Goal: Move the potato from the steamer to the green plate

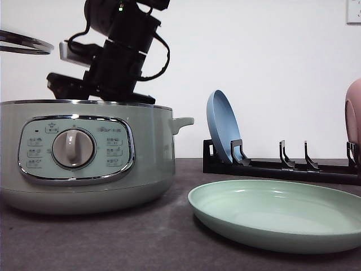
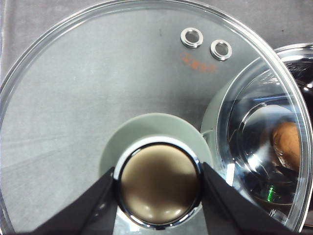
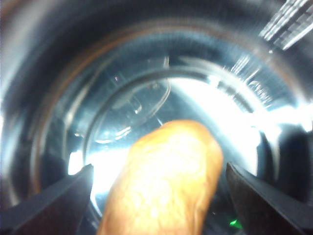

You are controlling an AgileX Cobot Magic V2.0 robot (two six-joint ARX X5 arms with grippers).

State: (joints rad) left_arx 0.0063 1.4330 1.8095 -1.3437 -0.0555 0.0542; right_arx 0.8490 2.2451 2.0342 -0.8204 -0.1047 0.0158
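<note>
At the far left of the front view, the glass lid (image 1: 25,44) hung in the air, clear of the steamer (image 1: 84,152), which stood open on the dark table (image 1: 141,243). In the left wrist view the left gripper (image 2: 159,188) was clamped on the lid's knob (image 2: 159,186), its 2 black fingers (image 2: 95,205) pressed against the knob's sides, and through the glass the potato (image 2: 287,144) showed as an orange-brown lump inside the shiny pot. The right arm (image 1: 121,48) reached down from above into the steamer's mouth, its gripper hidden below the rim in the front view. In the right wrist view the right gripper (image 3: 159,200) was inside the reflective bowl with its jaws spread wide; the potato (image 3: 164,183) lay between the 2 fingers (image 3: 54,203), with a visible gap on each side, so neither finger touched it. Whether the potato rested on the pot floor could not be told from the blurred picture. To the right of the steamer lay the green plate (image 1: 282,240), flat on the table and bare. Behind it stood a black dish rack (image 1: 282,166) holding a blue plate (image 1: 223,127) upright, with a pink plate (image 1: 354,116) at the far right edge.
</note>
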